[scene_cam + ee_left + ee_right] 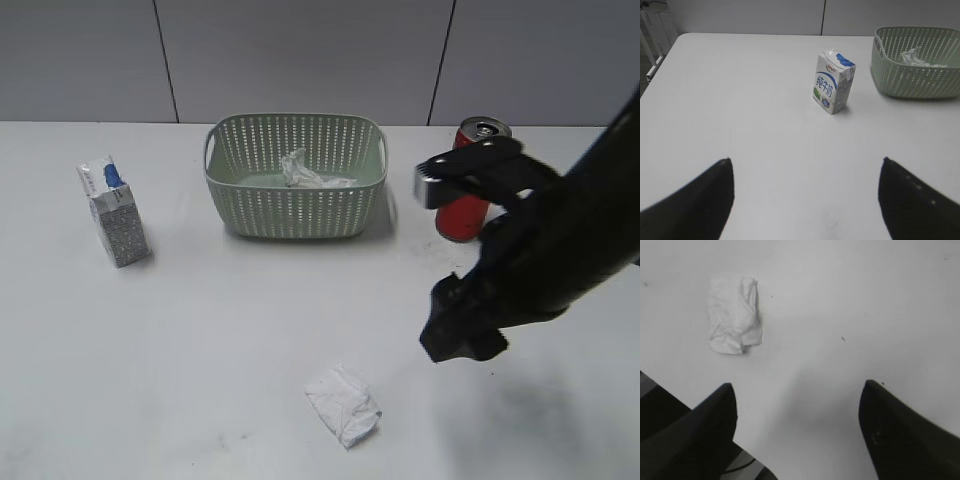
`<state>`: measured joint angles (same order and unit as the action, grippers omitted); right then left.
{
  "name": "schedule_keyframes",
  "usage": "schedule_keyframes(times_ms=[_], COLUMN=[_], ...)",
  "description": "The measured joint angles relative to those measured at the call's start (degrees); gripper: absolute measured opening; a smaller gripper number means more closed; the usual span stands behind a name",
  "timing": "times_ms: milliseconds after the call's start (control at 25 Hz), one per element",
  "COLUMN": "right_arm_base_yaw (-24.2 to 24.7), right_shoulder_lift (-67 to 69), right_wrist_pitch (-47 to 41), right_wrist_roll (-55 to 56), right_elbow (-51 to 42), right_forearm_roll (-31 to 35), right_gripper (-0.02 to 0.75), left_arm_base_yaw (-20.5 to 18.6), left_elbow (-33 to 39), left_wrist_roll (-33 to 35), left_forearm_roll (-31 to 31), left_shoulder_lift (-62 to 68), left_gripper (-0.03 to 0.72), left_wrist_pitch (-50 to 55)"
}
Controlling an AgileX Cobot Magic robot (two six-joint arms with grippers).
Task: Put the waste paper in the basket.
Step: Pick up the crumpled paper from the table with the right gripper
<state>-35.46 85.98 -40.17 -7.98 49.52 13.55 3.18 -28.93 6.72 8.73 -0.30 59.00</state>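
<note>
Right gripper [796,405] wide open, empty, near crumpled white tissue wad [734,314].
Wad looks light, soft, squashy; pinch across its middle, w/ pale green slotted plastic basket [296,205] well apart.

even bright light, soft shadows (arm blurred), wrist views sharp

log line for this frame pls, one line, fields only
stage: wad pickup pending | waste paper on table | basket holds paper | right gripper open, near wad | left gripper open, empty
</note>
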Motion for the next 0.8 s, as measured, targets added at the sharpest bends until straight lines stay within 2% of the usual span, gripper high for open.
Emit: schedule_keyframes(times_ms=[160,360,560,800], right_arm_base_yaw=[-6.67,-11.87,-15.17,-15.89], right_shoulder_lift=[9.09,17.99,23.01,26.20], right_wrist_pitch=[-0.34,-1.39,-3.56,-3.23], right_wrist_roll=[2.49,3.20,6.52,8.63], right_elbow=[6.48,13.49,15.53,15.53], right_forearm_roll=[-2.89,-3.36,-6.22,-9.71], right_gripper=[0.572,0.572,0.572,0.572], left_arm_base_yaw=[0.00,0.00,0.00,0.00], left_elbow=[0.00,0.00,0.00,0.00], left_wrist_roll=[0.00,0.00,0.00,0.00], left_forearm_roll=[-0.05,-0.05,-0.05,-0.05], left_shoulder_lift=[0.00,0.00,0.00,0.00], left_gripper=[0.688,0.685,0.685,0.675], left_wrist_pitch=[0.00,0.00,0.00,0.00])
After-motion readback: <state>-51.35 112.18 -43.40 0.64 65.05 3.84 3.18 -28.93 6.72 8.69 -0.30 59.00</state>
